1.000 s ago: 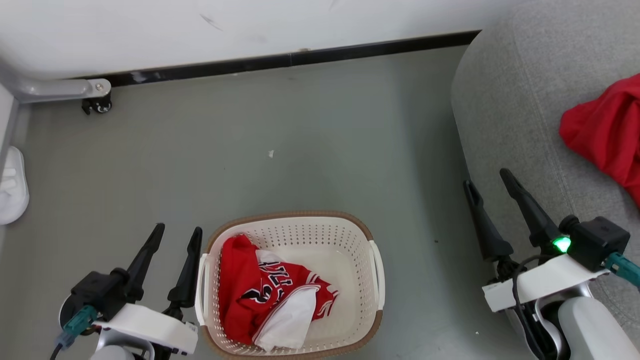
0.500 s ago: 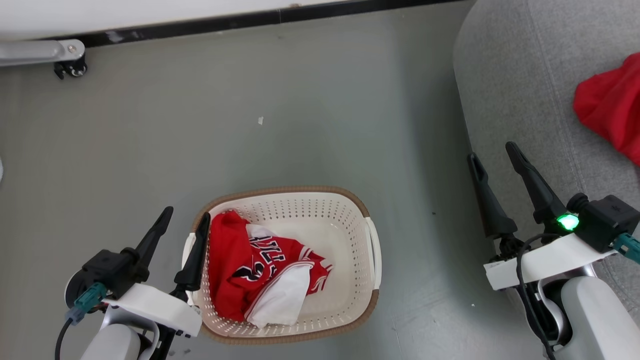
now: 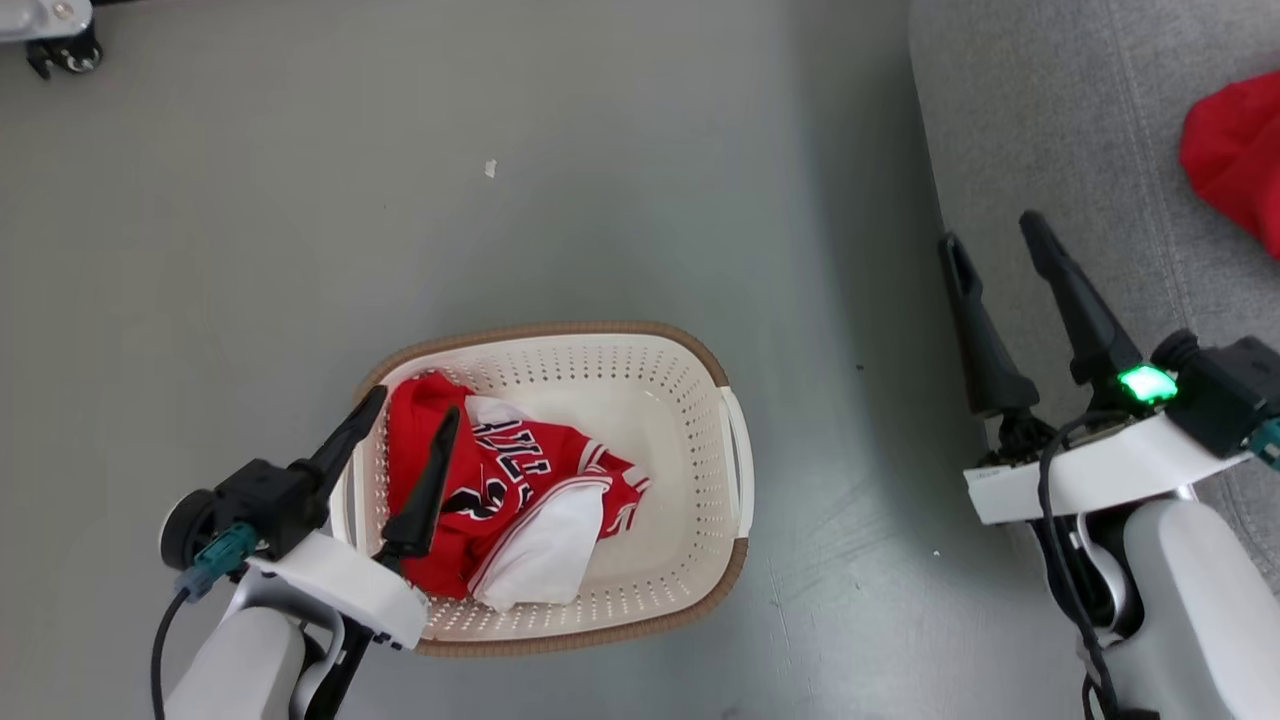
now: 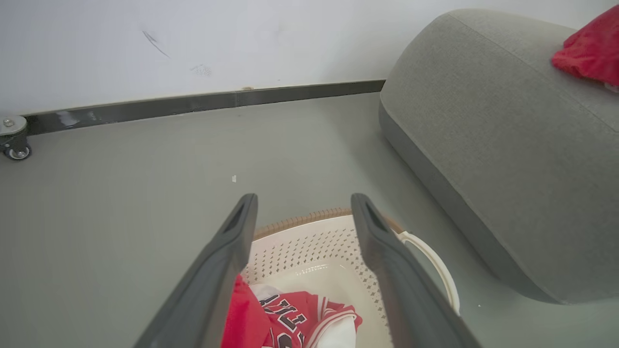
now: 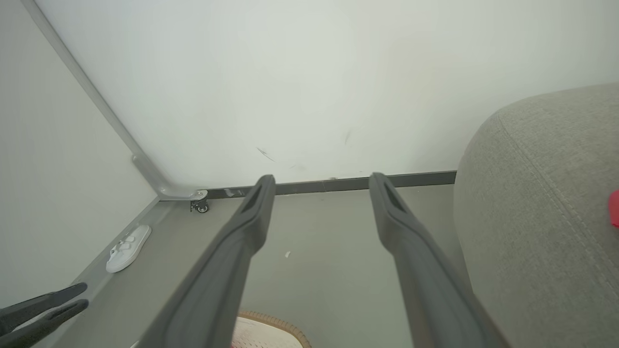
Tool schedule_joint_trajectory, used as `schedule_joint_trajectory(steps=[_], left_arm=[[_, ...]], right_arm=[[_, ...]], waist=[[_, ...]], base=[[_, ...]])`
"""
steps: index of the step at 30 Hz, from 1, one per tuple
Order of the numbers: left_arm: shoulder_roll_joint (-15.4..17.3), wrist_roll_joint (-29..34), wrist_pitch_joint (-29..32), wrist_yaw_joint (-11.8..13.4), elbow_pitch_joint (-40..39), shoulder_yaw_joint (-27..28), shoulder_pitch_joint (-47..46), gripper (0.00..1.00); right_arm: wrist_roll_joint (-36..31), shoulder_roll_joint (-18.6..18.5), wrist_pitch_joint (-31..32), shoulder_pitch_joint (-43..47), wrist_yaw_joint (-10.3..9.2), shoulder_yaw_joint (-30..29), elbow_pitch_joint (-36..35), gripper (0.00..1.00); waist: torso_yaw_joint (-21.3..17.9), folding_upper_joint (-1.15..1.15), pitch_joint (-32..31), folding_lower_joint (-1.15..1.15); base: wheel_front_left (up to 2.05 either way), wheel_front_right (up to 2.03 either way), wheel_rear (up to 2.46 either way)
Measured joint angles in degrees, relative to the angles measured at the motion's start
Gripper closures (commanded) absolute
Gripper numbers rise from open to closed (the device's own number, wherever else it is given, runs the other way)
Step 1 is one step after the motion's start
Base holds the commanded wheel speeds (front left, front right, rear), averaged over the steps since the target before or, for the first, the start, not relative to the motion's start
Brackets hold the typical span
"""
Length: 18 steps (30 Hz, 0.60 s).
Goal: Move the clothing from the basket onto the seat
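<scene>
**Left pincer over basket, one garment on seat**

Far left, top corner of head view: a small black caster (image 3: 60,55) on the grey floor (image 3: 600,200).

The left pincer (image 3: 416,402) is released, fingers spread wide, holding nothing. It hangs over the left end of the basket (image 3: 560,328): the outer finger lies across the left rim, the inner one across the red cloth. Cannot tell whether either touches. In the left wrist view the cloth shows low between the two fingers.

The basket stands on the floor. The jersey (image 3: 520,470) lies crumpled in its left half, red with white trim, black lettering facing up and a white fold at the near side. The right half of the basket bottom is bare.

A tiny pale scrap (image 3: 489,168) lies on the floor beyond the basket.

The right pincer (image 3: 990,234) is released and empty, fingers parted, at the seat's left edge and well apart from the basket.

The seat (image 3: 1080,120) takes up the right side. A second red garment (image 3: 1235,150) lies bunched on top of it, cut off by the frame edge.
</scene>
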Motion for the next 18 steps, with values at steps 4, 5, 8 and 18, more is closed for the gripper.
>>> schedule_joint_trajectory(steps=[4,5,8,18], left_arm=[[0.2,0.5,0.0,0.0,0.8,-2.7,-1.8,0.00],[0.2,0.5,0.1,0.0,1.0,-3.5,-2.1,0.00],[0.5,0.5,0.5,0.0,2.3,-5.8,-2.7,0.00],[2.1,0.7,2.2,0.0,7.2,-11.4,-6.8,0.00]], right_arm=[[-0.1,0.1,0.0,-2.0,0.00,-0.1,-0.5,0.00],[-0.1,0.1,0.0,-2.4,0.00,-0.1,-0.5,0.00],[-0.1,0.2,0.0,-2.9,0.00,-0.2,-0.7,0.00],[-0.5,1.0,0.0,-5.6,0.00,0.0,-1.6,0.00]], waist=[[-0.4,0.00,1.7,0.00],[-0.5,0.00,2.1,0.00],[-0.9,0.00,3.3,0.00],[-2.2,0.00,7.0,0.00]], base=[[0.00,0.00,0.00],[0.00,0.00,0.00],[0.00,0.00,0.00],[0.00,0.00,0.00]])
